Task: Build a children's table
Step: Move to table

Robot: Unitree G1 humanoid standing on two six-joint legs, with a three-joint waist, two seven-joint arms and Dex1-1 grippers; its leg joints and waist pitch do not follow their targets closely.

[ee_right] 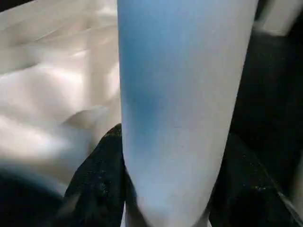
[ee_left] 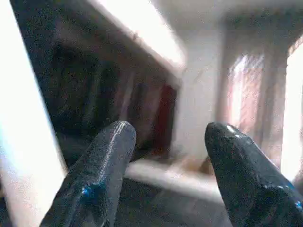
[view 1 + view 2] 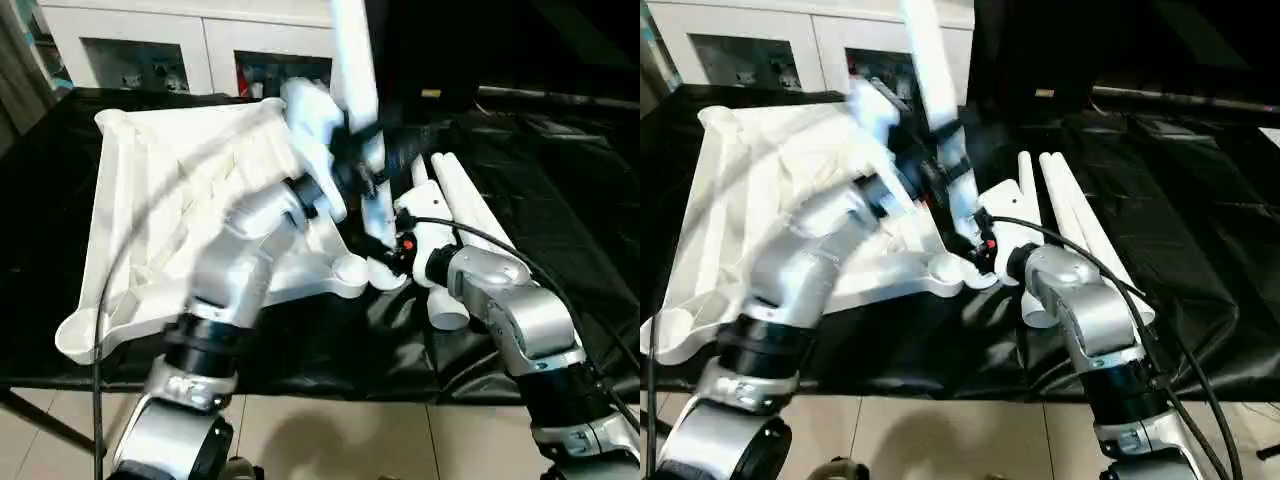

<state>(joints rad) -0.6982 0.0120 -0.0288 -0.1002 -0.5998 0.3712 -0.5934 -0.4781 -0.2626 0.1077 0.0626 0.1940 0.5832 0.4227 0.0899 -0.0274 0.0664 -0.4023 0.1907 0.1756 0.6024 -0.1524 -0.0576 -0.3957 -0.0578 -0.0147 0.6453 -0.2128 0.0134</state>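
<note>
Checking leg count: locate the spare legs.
In the head views, the spare legs lie side by side on the black cover, right of the tabletop, beside the right arm.

Left tool: fingers spread apart, nothing between them, forearm raised and angled inward.
Right tool: two black fingers clamped either side of an upright leg, forearm low, reaching forward.

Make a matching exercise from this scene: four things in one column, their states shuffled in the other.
1 upright leg
2 spare legs
3 left gripper
4 tabletop

A underside up
B fingers apart, nothing between
C clamped by the right gripper
D lying flat on the black cover

Pairs: 1-C, 2-D, 3-B, 4-A
</note>
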